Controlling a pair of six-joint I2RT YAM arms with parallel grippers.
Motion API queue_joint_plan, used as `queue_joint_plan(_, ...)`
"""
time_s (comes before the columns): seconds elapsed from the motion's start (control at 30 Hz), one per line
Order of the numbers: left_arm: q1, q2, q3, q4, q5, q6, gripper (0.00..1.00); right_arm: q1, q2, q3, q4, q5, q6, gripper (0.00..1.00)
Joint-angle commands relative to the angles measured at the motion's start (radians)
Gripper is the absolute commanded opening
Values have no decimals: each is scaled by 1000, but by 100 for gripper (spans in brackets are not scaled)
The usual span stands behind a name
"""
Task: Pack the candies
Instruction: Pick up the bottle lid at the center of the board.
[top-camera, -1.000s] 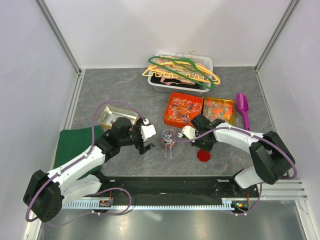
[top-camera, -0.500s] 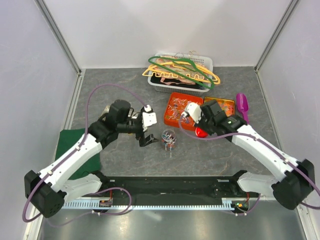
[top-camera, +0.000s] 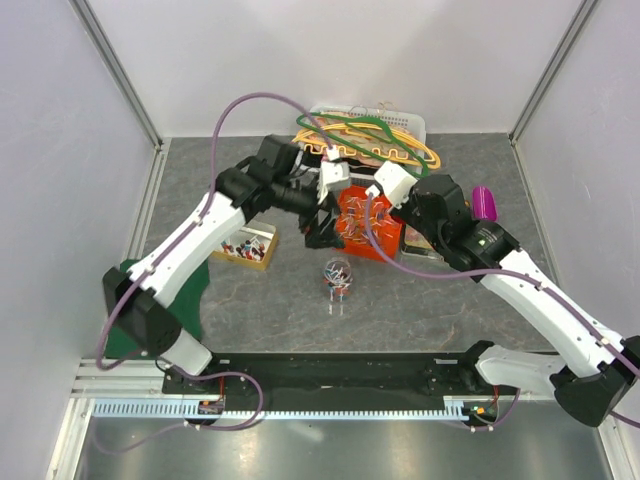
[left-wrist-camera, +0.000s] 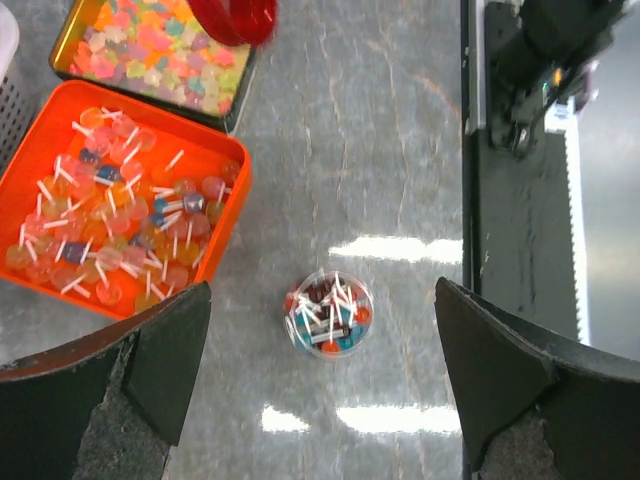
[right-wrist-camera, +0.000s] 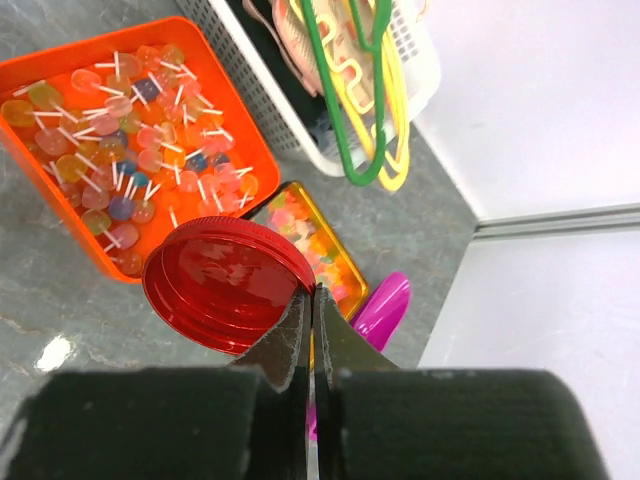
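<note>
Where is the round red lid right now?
In the right wrist view, the round red plastic lid is pinched by the right gripper's jaws, held above the orange lollipop tray and the yellow candy tray.

Bright, even light from above, soft shadows. White glare patches lie on the grey tabletop in the left wrist view; its fingers are dark and blurred. The red lid looks sharp.
</note>
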Motion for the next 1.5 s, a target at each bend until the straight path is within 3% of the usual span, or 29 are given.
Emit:
queue_joint_plan(0.0, 15, 155, 253, -159, 94, -100, 96, 61, 5, 26, 74, 99, -36, 0)
queue_joint_plan(0.2, 35, 321, 445, -216, 185, -186, 84, 121, -14, -22, 134, 152, -53, 0)
queue_joint_plan(0.37, 36, 379, 481, -211, 254, -238, 82, 162, -14, -3, 116, 126, -31, 0)
queue_joint_plan(0.7, 35, 385, 484, -174, 235, -238, 75, 210, 64, 52, 80, 37, 27, 0)
queue_joint_plan(0.93, 24, 405, 469, -168, 254, -237, 51, 226, 112, 86, 106, 70, 10, 0)
queue_joint_plan(1.0, 21, 404, 456, -170, 249, -232, 50, 236, 120, 86, 109, 78, 4, 0)
queue_joint_plan(1.23, 12, 402, 447, -170, 244, -225, 16, 249, 132, 96, 111, 92, -2, 0)
queue_joint_plan(1.37, 6, 399, 438, -170, 237, -220, 4, 249, 132, 115, 111, 103, -5, 0)
queue_joint_plan(1.47, 4, 396, 433, -170, 226, -214, 2, 249, 133, 124, 106, 115, -11, 0)
